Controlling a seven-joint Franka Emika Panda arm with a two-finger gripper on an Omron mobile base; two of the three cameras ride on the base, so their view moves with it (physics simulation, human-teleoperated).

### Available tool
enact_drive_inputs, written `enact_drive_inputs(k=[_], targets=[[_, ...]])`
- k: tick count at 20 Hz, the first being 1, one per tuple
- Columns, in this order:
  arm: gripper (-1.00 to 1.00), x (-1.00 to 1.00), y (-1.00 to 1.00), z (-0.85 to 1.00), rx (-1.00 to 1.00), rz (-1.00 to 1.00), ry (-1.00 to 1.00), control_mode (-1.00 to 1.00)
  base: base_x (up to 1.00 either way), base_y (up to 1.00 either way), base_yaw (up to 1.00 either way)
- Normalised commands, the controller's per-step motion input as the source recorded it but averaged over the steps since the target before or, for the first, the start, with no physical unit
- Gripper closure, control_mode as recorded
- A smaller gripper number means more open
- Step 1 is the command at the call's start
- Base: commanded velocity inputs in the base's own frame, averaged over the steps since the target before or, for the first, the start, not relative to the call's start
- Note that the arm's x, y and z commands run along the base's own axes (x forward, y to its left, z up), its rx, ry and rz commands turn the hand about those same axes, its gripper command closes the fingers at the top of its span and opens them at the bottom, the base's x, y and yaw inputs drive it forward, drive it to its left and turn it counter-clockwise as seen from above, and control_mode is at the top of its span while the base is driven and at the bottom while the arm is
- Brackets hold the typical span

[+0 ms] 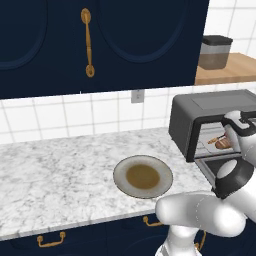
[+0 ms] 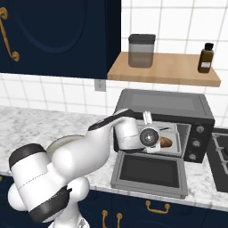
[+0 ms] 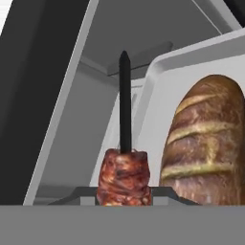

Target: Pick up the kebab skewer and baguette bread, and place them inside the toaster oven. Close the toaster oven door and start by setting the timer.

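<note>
At three o'clock in the left base view, the toaster oven (image 1: 210,120) gapes, its door (image 1: 220,167) down over the desk (image 1: 55,170). Right base view: the baguette (image 2: 165,142) lies inside. Hand view: the jaws pinch the skewer (image 3: 125,158), stiff, light, best held by its stick, beside the baguette at three o'clock.

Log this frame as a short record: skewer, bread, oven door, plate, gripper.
skewer: kebab skewer inside the toaster oven, beside the bread
bread: baguette bread inside the oven
oven door: toaster oven door open, folded down flat
plate: plate on the counter, with no food on it
gripper: gripper at the oven mouth, shut; hold on the skewer unclear
</note>
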Motion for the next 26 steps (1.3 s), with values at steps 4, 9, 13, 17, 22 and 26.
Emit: enact_drive_inputs(k=[4,9,13,17,22,26], targets=[[1.0,0.17,-0.29,-0.02,0.08,0.0,0.0,-1.0,0.0,0.0,0.0],[1.0,0.15,-0.28,0.0,0.13,0.0,0.01,-1.0,0.0,0.0,0.0],[-1.0,0.24,-0.11,0.0,0.06,0.0,0.03,-1.0,0.0,0.0,0.0],[-1.0,0.28,0.0,0.0,0.0,0.0,0.04,-1.0,0.0,0.0,0.0],[-1.0,0.03,0.0,0.0,0.0,0.0,0.0,-1.0,0.0,0.0,0.0],[-1.0,0.0,0.0,0.0,0.0,0.0,0.0,-1.0,0.0,0.0,0.0]])
